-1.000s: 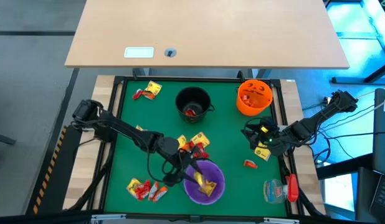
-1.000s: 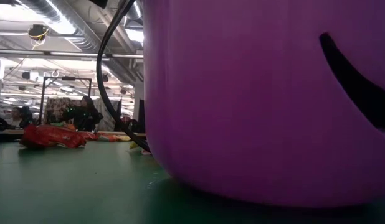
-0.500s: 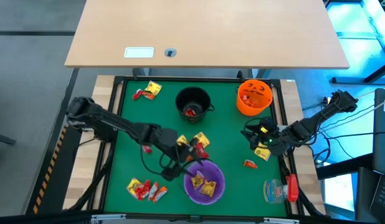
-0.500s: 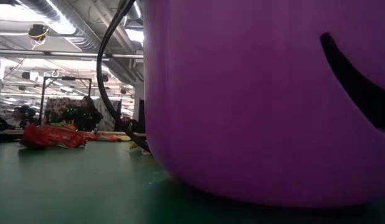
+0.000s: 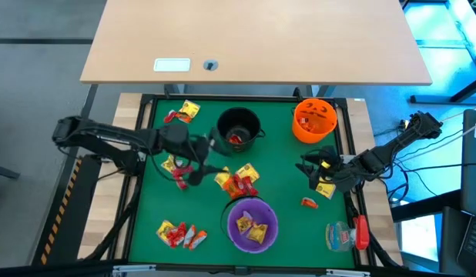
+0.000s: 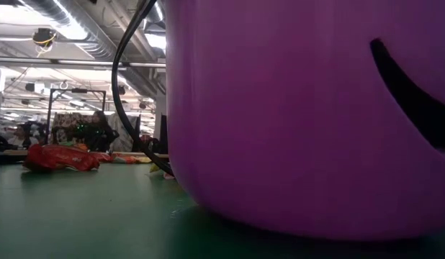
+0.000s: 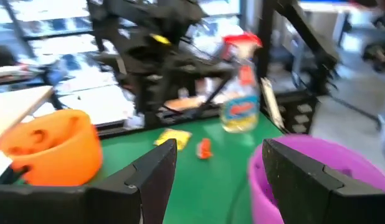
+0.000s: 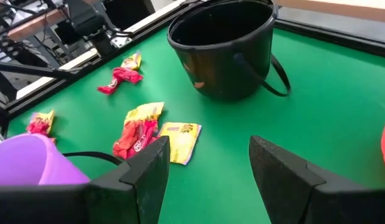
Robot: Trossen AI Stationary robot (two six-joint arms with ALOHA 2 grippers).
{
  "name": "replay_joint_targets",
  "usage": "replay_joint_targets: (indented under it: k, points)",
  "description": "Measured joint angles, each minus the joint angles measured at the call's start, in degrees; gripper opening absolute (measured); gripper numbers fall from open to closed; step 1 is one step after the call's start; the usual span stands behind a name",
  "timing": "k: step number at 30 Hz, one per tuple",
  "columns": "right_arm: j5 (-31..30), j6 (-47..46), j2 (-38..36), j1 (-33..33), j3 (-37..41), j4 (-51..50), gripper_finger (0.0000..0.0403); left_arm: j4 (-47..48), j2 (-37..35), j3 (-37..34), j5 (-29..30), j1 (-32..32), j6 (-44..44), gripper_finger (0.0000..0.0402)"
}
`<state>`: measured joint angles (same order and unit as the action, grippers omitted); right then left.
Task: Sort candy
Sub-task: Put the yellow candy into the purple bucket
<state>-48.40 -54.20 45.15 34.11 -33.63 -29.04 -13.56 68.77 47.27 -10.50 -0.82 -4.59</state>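
Small wrapped candy in yellow, red and orange lies in heaps on the green mat: near the far left corner, in the middle and near the front. More candy lies inside the purple bowl, the black bucket and the orange bowl. My left gripper hovers open and empty between the black bucket and the middle heap. My right gripper waits open and empty near the right edge, below the orange bowl.
A clear spray bottle with a red part stands at the near right corner. A yellow sweet and an orange one lie beside my right gripper. The purple bowl fills the low view. A wooden table stands beyond the far edge.
My left gripper has risen out of the purple bowl and swung toward the table's far left, and is now beside the black bucket. Yellow candy that it covered now shows in the purple bowl.
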Motion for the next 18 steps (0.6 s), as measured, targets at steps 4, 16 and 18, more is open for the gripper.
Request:
replay_joint_targets:
  k: [4, 16, 18]
  points:
    - [0.0, 0.7, 0.0, 0.0, 0.0, -0.4, 0.0216, -7.0, -2.3, -5.0, 0.0, 2.7, 2.8, 0.0227]
    - [0.0, -1.2, 0.0, 0.0, 4.8, 3.8, 0.0216, -8.6, -2.1, -6.7, 0.0, 4.6, 4.2, 0.0227]
    - [0.0, -3.0, 0.0, 0.0, 5.7, 4.1, 0.0216, -8.5, -2.1, -6.7, 0.0, 4.6, 4.2, 0.0227]
